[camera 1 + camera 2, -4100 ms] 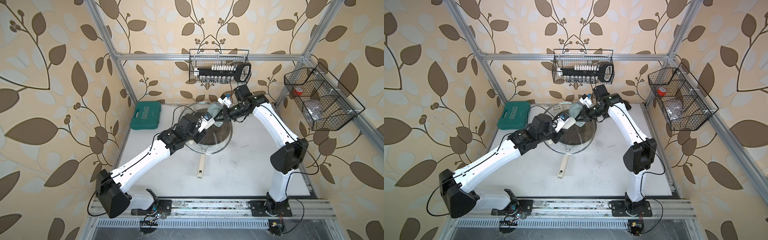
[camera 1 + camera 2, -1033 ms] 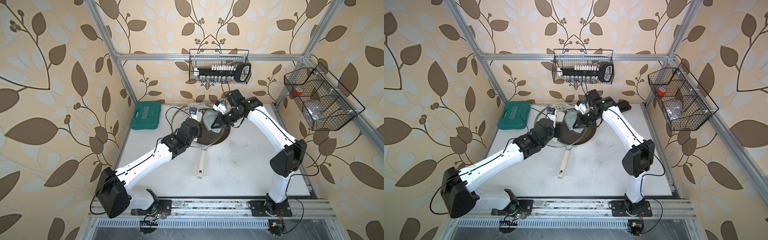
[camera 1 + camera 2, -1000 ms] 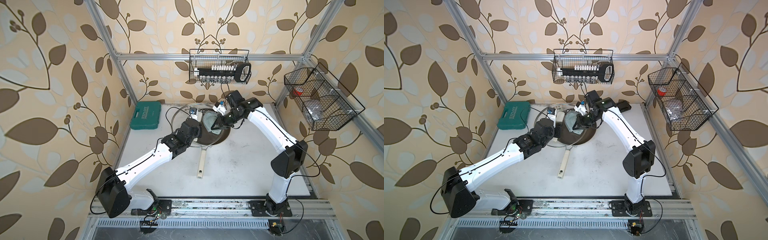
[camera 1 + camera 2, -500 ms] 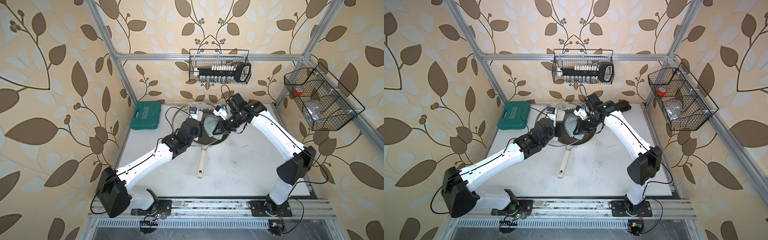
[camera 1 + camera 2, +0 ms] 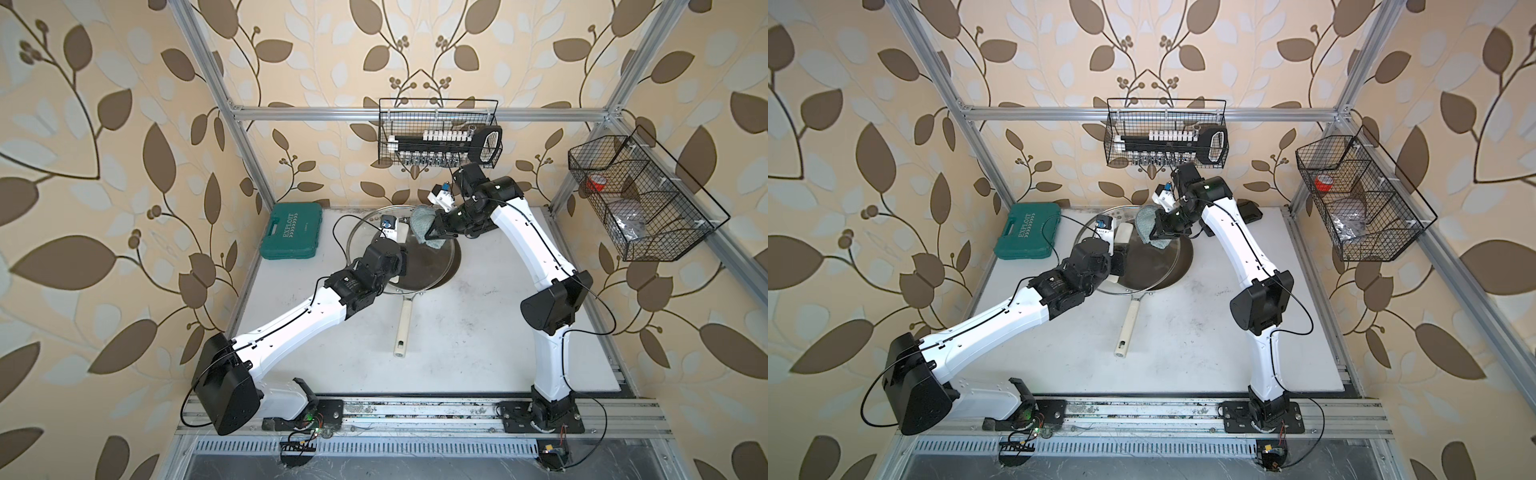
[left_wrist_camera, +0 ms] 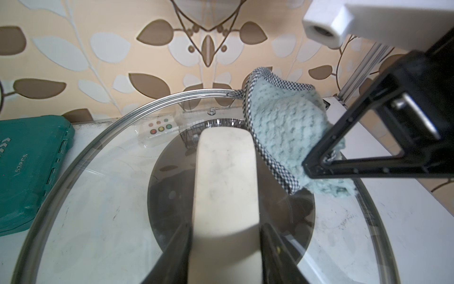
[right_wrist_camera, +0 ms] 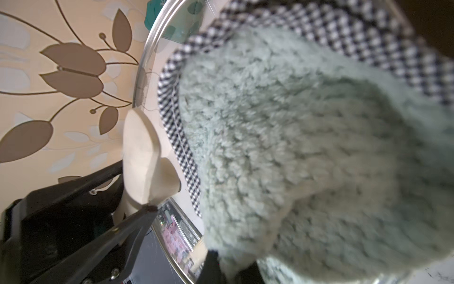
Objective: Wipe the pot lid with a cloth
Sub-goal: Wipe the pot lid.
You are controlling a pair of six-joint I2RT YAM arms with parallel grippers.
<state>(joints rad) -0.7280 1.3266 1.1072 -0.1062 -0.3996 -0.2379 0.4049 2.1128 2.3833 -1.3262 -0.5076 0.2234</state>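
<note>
White tabletop (image 5: 478, 332), leaf wallpaper (image 5: 124, 208) all round. In both top views we see the pot lid (image 5: 424, 270) raised and tilted over the frying pan (image 5: 404, 328) at back-centre, with a green tool case (image 5: 291, 230) off to the side. We read the left claw (image 5: 400, 255) as clamped on the lid's cream bar handle (image 5: 401, 230). The right claw (image 5: 428, 237) is pinched on the cloth (image 5: 420, 220), which sits at the lid's edge nearest the back wall, just beside the handle.

Left wrist view: both fingers (image 6: 275, 255) hug the handle's sides with no gap. The glass is clear, smooth and round, with a thin metal rim and faint smudges. The cloth drapes over that rim: fluffy grey-green knit with a black-and-white check border.

Right wrist view: the cloth fills most of it, bunched into a soft pad and slightly blurred. The handle edge and rim sit beside it.

Our take: we're mid-wipe.
- Hold the lid rigid by the handle and press lightly.
- Run overlapping strokes from rim to handle, then do the other half.
- The bunched pad likely touches only a small patch, so plan more passes.
- The check border could snag on the rim or handle.
- Glass looks slick, so too much push could twist the lid in the grip.
</note>
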